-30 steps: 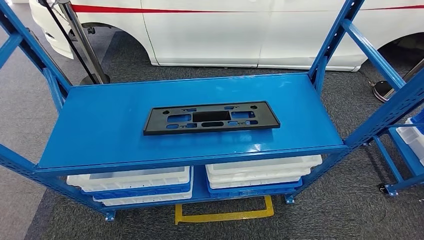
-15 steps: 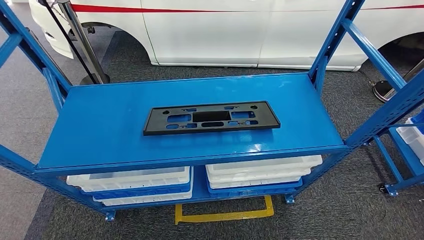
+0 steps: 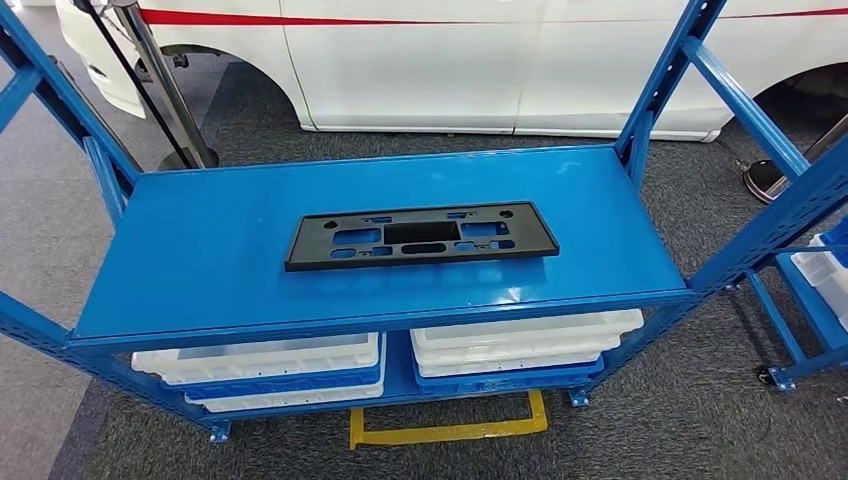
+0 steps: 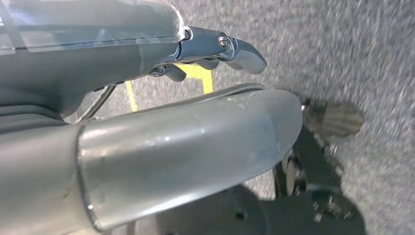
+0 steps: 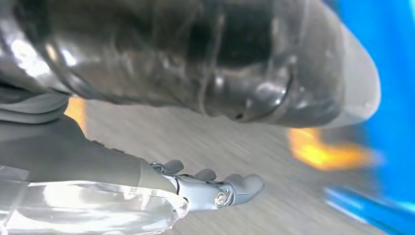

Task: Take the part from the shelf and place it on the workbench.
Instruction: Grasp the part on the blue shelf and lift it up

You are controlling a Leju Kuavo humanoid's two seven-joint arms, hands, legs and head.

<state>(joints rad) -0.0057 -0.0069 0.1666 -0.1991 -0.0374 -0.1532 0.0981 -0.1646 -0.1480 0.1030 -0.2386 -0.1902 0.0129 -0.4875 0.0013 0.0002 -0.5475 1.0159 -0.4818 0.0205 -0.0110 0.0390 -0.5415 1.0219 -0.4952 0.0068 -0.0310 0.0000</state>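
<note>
The part is a flat black rectangular plate with several cut-outs, lying flat in the middle of the blue shelf's top board in the head view. My left hand hangs over grey carpet, its fingers stretched out and apart from the thumb, holding nothing. My right hand also hangs low, its fingers extended with nothing in them, beside a blurred blue frame.
Blue uprights stand at the shelf's corners. White and blue trays are stacked on the lower level. A white car stands behind the shelf. A yellow floor mark lies in front. Another blue rack is at the right.
The whole head view has shifted very slightly; the part has not moved on the shelf.
</note>
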